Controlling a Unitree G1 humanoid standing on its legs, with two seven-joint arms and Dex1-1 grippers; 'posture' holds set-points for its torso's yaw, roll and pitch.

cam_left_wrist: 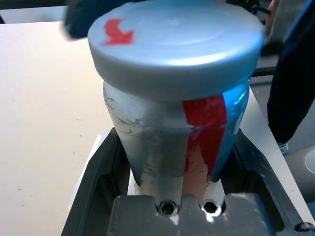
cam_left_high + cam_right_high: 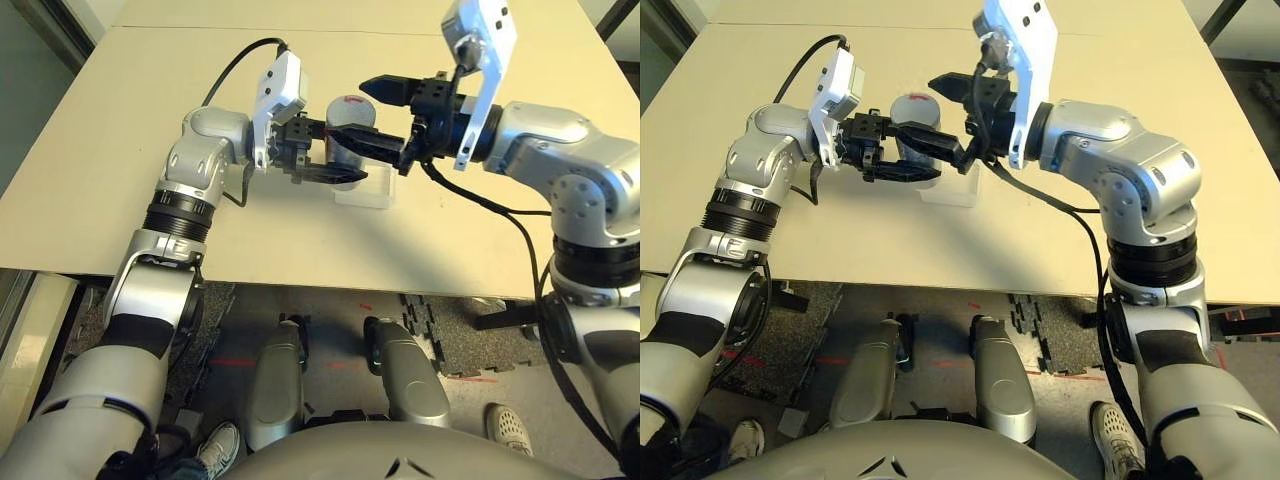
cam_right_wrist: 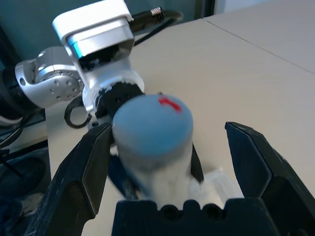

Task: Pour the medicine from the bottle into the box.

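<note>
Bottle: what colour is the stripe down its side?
The stripe is red, seen best in the left wrist view.

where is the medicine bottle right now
The bottle is gripped upright in the left hand, over the table's near middle, just above the clear box, as the left eye view shows.
</note>
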